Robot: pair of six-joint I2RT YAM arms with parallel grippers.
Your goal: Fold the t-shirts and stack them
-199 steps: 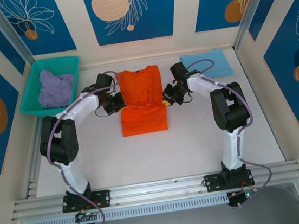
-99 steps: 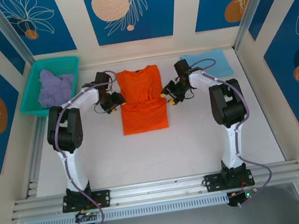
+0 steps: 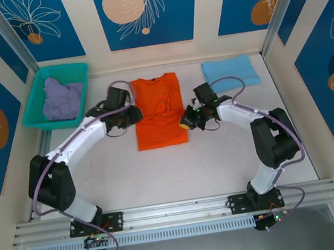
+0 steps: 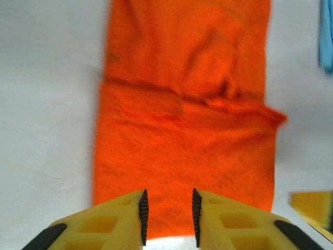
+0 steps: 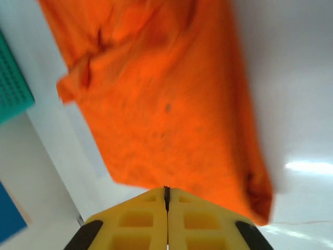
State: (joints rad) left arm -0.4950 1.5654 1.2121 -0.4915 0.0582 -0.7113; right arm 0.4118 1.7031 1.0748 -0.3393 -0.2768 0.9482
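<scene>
orange t-shirt (image 3: 159, 110): soft cloth, folded rectangular, wrinkled | left jaws narrowly spread | right jaws pressed together

The orange t-shirt (image 3: 159, 110) is soft matt cloth, the table (image 3: 208, 162) smooth, the basket (image 3: 51, 123) plastic mesh.

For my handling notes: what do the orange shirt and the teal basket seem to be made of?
Orange shirt: soft matte cloth, probably knit; it creases and folds limply. Basket: likely rigid plastic, slightly glossy, with gridded mesh walls.
</scene>
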